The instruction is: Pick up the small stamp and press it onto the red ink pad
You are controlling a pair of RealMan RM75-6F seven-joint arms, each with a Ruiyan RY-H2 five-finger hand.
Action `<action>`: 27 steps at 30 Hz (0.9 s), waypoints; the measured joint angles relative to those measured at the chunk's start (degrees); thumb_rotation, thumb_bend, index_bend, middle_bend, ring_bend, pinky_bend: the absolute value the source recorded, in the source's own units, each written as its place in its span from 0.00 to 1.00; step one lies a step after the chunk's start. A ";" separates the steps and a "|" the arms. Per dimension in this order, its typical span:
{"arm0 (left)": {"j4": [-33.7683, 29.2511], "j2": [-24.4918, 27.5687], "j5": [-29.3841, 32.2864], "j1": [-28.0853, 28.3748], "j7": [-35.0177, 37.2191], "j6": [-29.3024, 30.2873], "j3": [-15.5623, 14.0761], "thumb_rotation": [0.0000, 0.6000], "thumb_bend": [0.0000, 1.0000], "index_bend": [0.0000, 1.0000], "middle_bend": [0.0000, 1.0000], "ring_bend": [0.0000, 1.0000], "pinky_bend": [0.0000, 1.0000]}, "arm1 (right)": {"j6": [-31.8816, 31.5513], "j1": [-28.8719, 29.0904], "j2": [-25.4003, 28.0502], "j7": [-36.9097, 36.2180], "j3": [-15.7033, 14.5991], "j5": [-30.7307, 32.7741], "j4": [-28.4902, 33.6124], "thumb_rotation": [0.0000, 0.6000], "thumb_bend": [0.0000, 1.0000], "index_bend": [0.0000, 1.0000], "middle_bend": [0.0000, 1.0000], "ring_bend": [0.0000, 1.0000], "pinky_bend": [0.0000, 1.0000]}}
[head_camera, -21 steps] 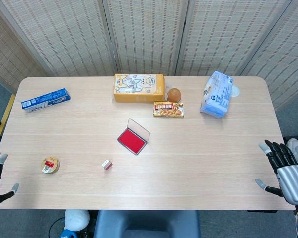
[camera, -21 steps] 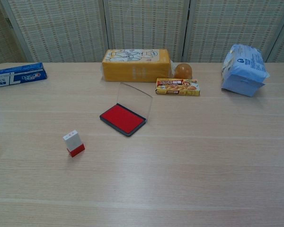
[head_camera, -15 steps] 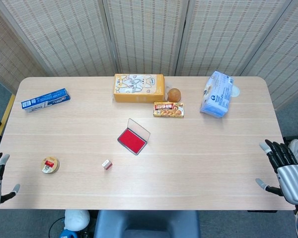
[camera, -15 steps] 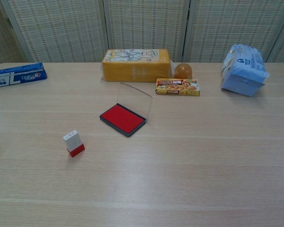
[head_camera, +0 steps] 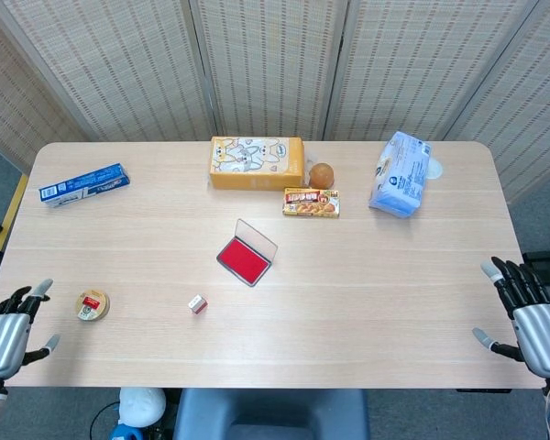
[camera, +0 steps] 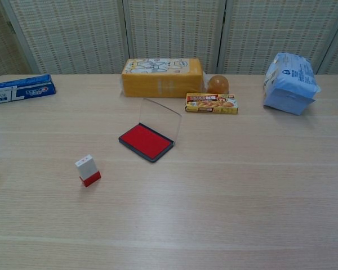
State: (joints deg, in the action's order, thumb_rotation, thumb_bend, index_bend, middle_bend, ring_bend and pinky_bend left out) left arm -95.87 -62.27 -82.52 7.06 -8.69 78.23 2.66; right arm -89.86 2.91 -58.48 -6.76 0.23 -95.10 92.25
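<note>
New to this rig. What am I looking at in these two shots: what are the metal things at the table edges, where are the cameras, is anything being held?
Both pictures come from the robot's own cameras. The head view looks down on the whole table; the chest view looks across it from lower down.

The metal things are its two hands: left hand and right hand, both at the near edge, fingers apart, holding nothing. The chest view shows neither.

On the table: a small stamp with a red base, standing free, and beyond it the red ink pad with its clear lid up. Also a blue toothpaste box, a yellow box, a blue tissue pack, a small round tin.
</note>
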 measured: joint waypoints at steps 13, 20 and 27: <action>8.55 -0.74 -7.58 13.03 12.24 -11.35 2.15 1.00 0.29 0.25 1.00 0.89 0.56 | -0.80 -0.37 0.39 -1.17 0.00 -0.23 -0.37 1.00 0.23 0.00 0.00 0.00 0.00; 14.59 -3.79 -14.19 19.80 18.66 -15.20 0.76 1.00 0.29 0.25 1.00 0.89 0.56 | -1.53 -0.74 0.17 -0.82 -0.03 -0.50 -0.40 1.00 0.22 0.00 0.00 0.00 0.00; 16.78 -6.17 -15.77 22.10 20.34 -16.27 -1.29 1.00 0.29 0.28 1.00 0.89 0.56 | -3.64 -1.58 0.28 -1.70 0.25 -0.55 -0.46 1.00 0.22 0.00 0.00 0.00 0.00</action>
State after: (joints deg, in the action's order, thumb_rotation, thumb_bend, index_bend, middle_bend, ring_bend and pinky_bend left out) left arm -79.09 -68.44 -98.29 29.16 11.65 61.96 1.37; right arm -93.50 1.33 -58.20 -8.46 0.48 -95.65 91.79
